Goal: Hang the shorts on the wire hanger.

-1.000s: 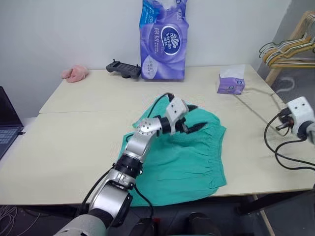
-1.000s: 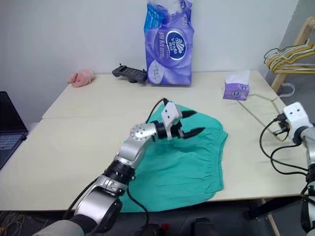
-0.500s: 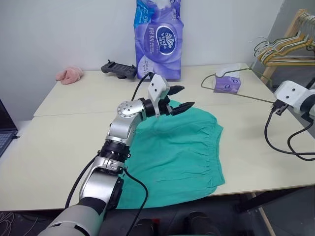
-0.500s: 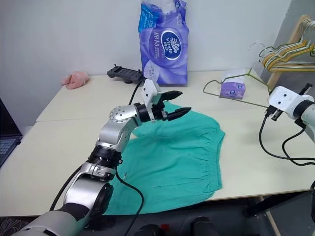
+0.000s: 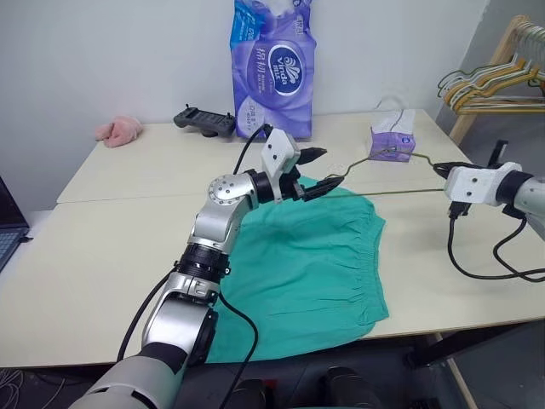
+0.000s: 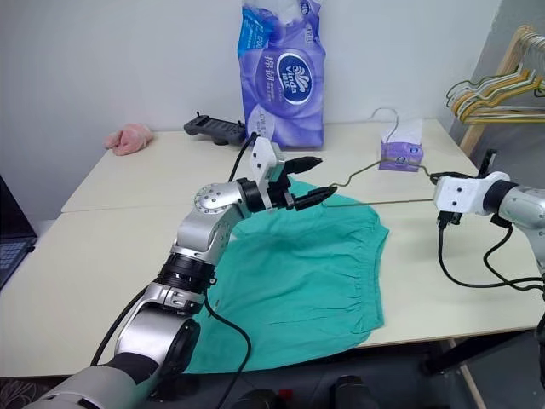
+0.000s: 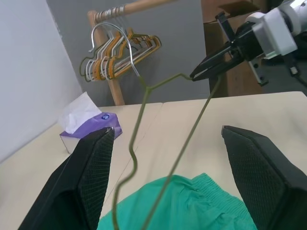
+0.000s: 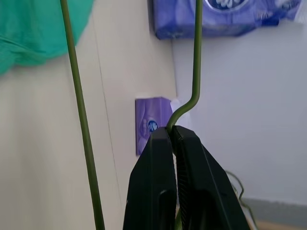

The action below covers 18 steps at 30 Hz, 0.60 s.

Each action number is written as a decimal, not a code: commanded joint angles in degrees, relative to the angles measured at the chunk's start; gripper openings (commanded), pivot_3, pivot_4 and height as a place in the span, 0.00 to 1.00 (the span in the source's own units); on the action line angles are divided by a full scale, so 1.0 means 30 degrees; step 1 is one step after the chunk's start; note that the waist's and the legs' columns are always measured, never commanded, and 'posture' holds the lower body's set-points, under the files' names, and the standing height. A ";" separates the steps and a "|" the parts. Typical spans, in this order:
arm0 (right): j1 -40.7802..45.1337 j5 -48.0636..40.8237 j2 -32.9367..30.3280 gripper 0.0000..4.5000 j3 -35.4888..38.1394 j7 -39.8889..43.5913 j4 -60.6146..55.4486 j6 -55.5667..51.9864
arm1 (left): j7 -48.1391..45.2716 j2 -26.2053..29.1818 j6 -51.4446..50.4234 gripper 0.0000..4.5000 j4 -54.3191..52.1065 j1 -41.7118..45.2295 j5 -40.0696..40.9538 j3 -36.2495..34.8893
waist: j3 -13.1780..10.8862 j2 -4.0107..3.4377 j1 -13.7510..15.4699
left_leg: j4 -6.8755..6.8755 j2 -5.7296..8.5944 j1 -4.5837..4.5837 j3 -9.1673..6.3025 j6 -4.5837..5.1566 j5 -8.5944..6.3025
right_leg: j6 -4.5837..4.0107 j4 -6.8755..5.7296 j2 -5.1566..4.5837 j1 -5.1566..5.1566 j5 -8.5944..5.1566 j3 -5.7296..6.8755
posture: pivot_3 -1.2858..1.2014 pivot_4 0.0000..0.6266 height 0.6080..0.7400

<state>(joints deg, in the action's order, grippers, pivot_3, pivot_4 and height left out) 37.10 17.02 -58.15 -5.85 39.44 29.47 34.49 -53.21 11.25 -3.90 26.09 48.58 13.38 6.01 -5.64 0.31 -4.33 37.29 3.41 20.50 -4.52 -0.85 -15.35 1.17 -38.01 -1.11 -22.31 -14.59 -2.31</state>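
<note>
The teal-green shorts (image 5: 315,264) lie spread flat on the table, waistband toward the right. My left gripper (image 5: 329,169) hovers open above their far edge with nothing held. In the left wrist view its fingers (image 7: 91,177) stand wide apart, with the hanger's end (image 7: 147,89) in the gap between them. My right gripper (image 5: 439,171) is shut on the thin olive wire hanger (image 5: 400,192), which stretches nearly level from it toward my left gripper. The right wrist view shows the black fingers (image 8: 158,158) pinched on the wire (image 8: 196,57).
A purple toilet-paper pack (image 5: 272,68), a black controller (image 5: 204,121) and a pink fluffy cloth (image 5: 117,129) stand along the table's back. A purple tissue box (image 5: 392,143) sits behind the hanger. Several hangers (image 5: 485,81) hang on a wooden rack at the far right.
My right gripper has swung left and rolled, bringing the hanger over the shorts toward my left gripper. The left gripper has stayed open and has risen a little.
</note>
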 commanded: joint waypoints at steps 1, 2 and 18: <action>0.0311 0.0846 -0.0796 0.00 0.0279 -0.0925 -0.0808 0.1636 | -0.0210 0.0023 0.0675 0.84 0.0889 0.1368 0.0019 -0.0361 | 0.0000 0.0000 0.0001 | 0.0005 0.0003 0.0003 -0.0001 0.0006 -0.0003 | 0.0000 -0.0001 0.0000 0.0000 0.0000 0.0003 | 0.46 0.05 1.00; 0.0408 0.1147 -0.0887 0.00 0.0368 -0.1294 -0.0819 0.2022 | -0.0314 -0.0012 0.0520 0.84 0.1236 0.1542 0.0205 -0.0490 | 0.0000 0.0000 -0.0002 | 0.0013 0.0002 0.0007 -0.0002 0.0009 -0.0006 | 0.0000 -0.0001 0.0000 -0.0001 0.0000 0.0004 | 0.46 0.05 1.00; 0.2250 0.2024 -0.1583 0.00 0.0170 -0.2658 -0.1803 0.5337 | -0.4018 0.1055 -0.2989 0.84 0.5087 0.1970 0.0055 0.0101 | 0.0001 -0.0001 -0.0678 | 0.0002 -0.0003 -0.0001 0.0015 0.0031 -0.0023 | 0.0006 0.0000 0.0010 -0.0003 -0.0005 -0.0016 | 0.44 0.05 1.00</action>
<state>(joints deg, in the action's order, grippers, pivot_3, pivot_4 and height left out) 42.21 24.61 -62.41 -5.87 31.16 26.95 49.91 -64.42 14.24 -15.27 41.63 52.13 14.32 6.25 -5.64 0.31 -6.36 37.30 3.40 20.50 -4.48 -0.76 -15.42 1.19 -38.01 -1.08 -22.32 -14.60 -2.36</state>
